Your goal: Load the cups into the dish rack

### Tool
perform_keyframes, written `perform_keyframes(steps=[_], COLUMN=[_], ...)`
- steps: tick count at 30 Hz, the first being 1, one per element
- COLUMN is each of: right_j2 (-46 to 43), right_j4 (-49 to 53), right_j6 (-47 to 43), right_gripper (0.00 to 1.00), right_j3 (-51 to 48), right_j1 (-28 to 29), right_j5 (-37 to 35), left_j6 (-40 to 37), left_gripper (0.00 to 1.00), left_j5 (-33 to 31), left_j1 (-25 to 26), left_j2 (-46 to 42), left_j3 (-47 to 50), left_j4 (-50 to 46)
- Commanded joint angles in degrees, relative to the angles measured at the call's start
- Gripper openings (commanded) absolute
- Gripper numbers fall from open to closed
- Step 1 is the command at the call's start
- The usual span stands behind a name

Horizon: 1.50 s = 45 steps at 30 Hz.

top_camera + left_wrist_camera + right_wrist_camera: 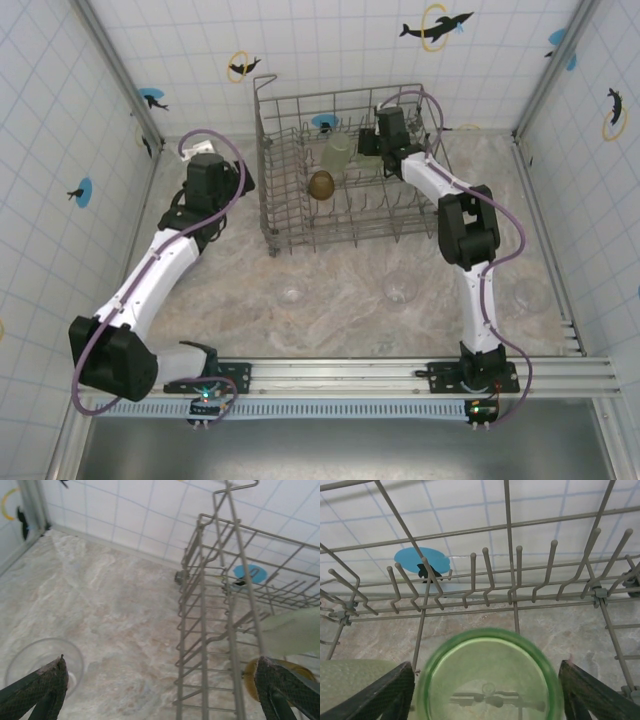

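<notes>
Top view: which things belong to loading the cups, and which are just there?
Job: dish rack, pale green cup, amber cup, brighter green cup, clear cups on the table.
Just there: dolphin stickers, tiled walls.

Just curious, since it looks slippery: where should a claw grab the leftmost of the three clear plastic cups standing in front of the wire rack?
Probably across its round wall, coming straight down from above: that small clear plastic cup stands on end, its circular outline facing up, with bare table all around.
</notes>
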State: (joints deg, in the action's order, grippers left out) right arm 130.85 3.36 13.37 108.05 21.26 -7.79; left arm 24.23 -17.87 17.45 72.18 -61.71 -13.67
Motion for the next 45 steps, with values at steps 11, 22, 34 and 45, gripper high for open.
perform_keyframes(steps=[11, 22, 34, 45], right_j2=[-6.51, -20.43, -35.49, -47.98], right_j4=[4.66, 7.74, 7.93, 2.93], right_j6=[0.73, -0.20, 0.72, 3.14], right_gripper=[0.99, 1.00, 1.00, 1.00], right_j3=[1.77, -7.55, -24.26, -39.00], right_j1=[0.34, -0.16, 0.02, 0.03], right_j5=[3.10, 6.39, 9.16, 8.47], left_j6=[4.57, 12.27, 17.69, 20.23], left_gripper=[0.98, 0.97, 0.98, 0.97], left_j5=[-13.48, -21.91, -26.52, -27.32], left_j1=[-0.82, -0.84, -2.57, -5.36], left_j2=[-2.56, -4.89, -2.14, 3.82], left_j3=[-0.07, 1.57, 5.26, 4.81], left_j4=[-13.67, -25.20, -31.70, -35.24])
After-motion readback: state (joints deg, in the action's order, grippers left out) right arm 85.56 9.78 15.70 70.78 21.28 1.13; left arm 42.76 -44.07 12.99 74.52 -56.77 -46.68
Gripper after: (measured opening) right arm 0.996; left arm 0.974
